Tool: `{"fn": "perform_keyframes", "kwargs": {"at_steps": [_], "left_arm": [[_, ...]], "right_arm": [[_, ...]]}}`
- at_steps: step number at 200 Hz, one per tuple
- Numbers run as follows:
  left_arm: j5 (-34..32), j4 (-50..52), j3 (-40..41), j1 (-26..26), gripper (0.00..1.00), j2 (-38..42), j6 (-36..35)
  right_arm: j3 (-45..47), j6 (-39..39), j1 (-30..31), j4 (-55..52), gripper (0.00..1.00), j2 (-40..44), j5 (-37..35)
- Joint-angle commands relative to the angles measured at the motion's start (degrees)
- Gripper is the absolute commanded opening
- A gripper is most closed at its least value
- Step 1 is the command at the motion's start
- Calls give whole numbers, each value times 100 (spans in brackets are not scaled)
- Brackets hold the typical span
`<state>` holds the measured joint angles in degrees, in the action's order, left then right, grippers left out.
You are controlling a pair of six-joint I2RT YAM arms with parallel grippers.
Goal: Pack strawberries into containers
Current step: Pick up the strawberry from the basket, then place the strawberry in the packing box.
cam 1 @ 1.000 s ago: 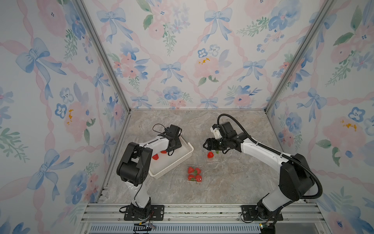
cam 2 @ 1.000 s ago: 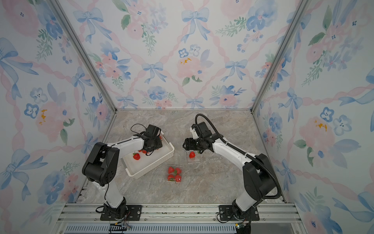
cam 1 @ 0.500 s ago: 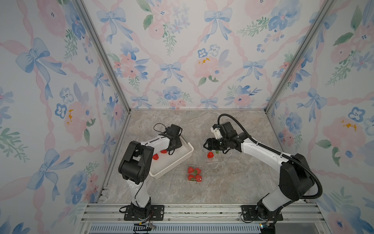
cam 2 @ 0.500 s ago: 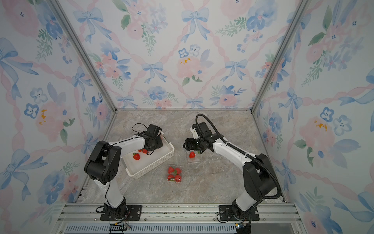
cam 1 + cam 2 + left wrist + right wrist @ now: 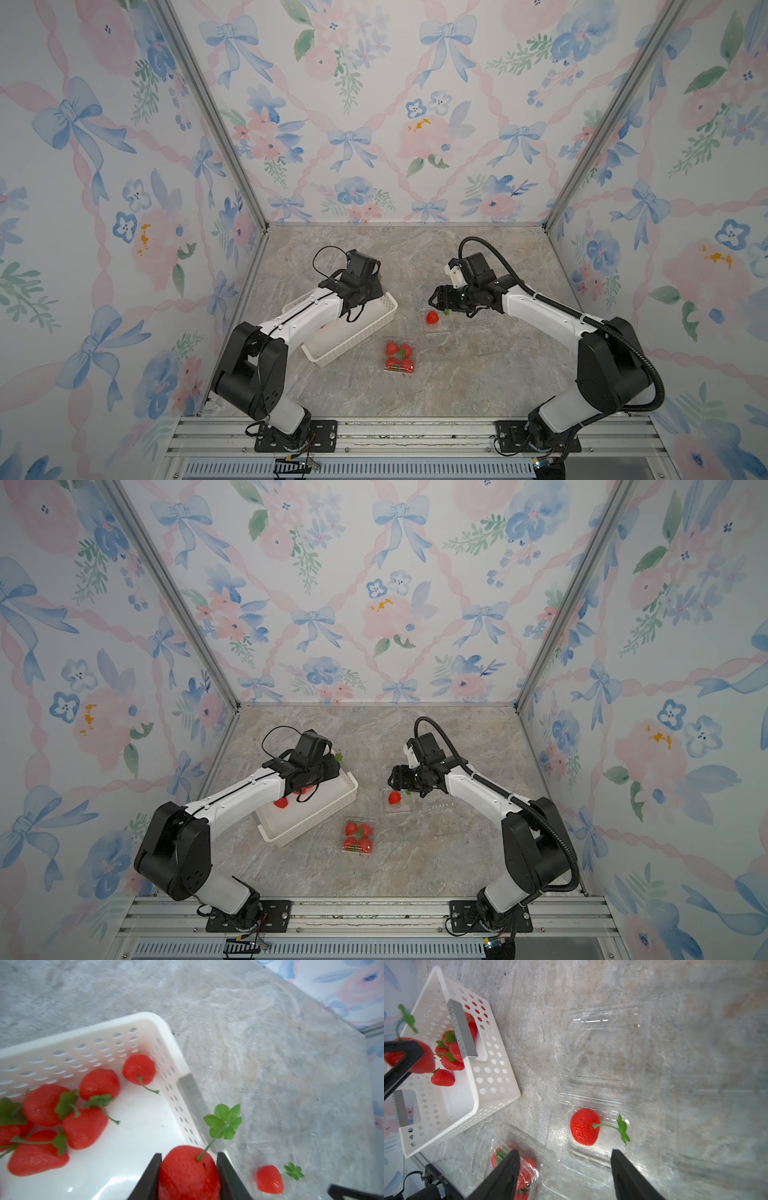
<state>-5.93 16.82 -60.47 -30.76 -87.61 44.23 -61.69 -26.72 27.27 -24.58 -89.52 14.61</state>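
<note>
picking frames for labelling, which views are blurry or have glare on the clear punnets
Left wrist view: soft throughout, the held strawberry in the left claw and the white basket smeared. Right wrist view: the lone strawberry is crisp, glare streaks across its clear punnet. Both top views: sharp and evenly lit.

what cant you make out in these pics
- Basket strawberries: count unknown; left wrist view's edge cuts the pile, left arm covers most in both top views.
- Full container: right wrist view, a finger of the right gripper and frame edge hide part.
- Empty container: right wrist view, clear and blurred, outline faint.
</note>
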Motion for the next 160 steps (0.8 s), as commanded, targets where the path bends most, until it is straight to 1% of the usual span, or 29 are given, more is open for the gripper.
{"fn": "perform_keyframes", "kwargs": {"at_steps": [1,40,71,105,160], "left_arm": [[96,80,-210,-507,29,-85,130],[34,74,-880,-1524,29,-584,234],[37,75,-1231,-1983,29,-1135,218],[146,72,-1465,-2232,28,-1718,209],[119,71,-1522,-2377,28,-2011,226]], "right_arm": [[223,-101,-212,-229,71,381,-165],[675,-114,-611,-354,72,816,-285],[972,-88,-823,-388,72,1065,-261],[1190,-95,-860,-358,72,1216,-248],[1453,-129,-863,-242,73,1244,-178]]}}
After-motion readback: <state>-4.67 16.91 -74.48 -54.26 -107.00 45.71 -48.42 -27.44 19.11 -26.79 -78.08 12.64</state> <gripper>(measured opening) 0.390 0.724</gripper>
